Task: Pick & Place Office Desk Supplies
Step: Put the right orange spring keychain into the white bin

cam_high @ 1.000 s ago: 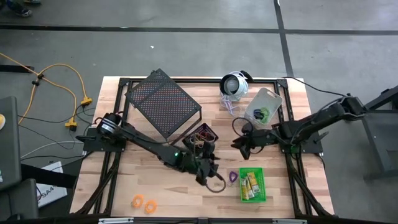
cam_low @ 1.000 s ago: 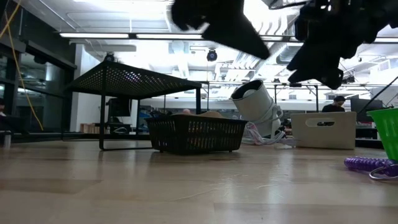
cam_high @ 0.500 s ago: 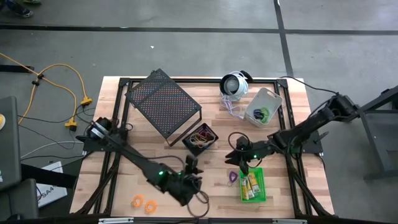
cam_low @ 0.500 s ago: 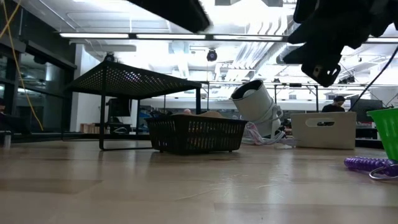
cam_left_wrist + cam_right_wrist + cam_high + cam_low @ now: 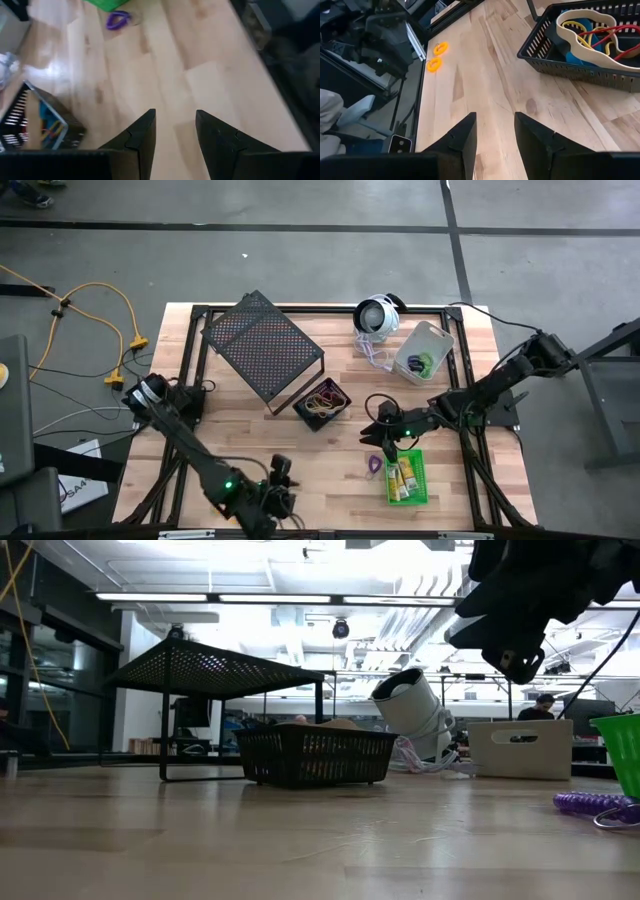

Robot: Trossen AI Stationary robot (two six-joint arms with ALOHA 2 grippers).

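Observation:
My left gripper [image 5: 283, 485] hovers open and empty over bare wood by the table's near edge; its fingers [image 5: 145, 137] have nothing between them. My right gripper [image 5: 370, 434] hangs open and empty above the table's middle, just beyond the purple loop [image 5: 374, 465] and the green bin [image 5: 405, 477] of yellow pieces. The black bin [image 5: 322, 402] holds several elastic loops [image 5: 585, 25]. A grey bin [image 5: 422, 352] at the far right holds a green and a blue loop. Two orange loops [image 5: 437, 56] lie near the left front corner.
A large black mesh rack [image 5: 262, 345] stands at the far left. A round white-and-black device [image 5: 377, 315] with a cord sits at the far middle. Bare wood [image 5: 340, 485] lies between the grippers. A person [image 5: 545, 705] sits in the room beyond.
My left gripper has swung from beside the black bin and the purple loop toward the table's near edge and leftward, turning as it went. My right gripper has come a little toward the near edge, then kept still. Neither has shut or opened.

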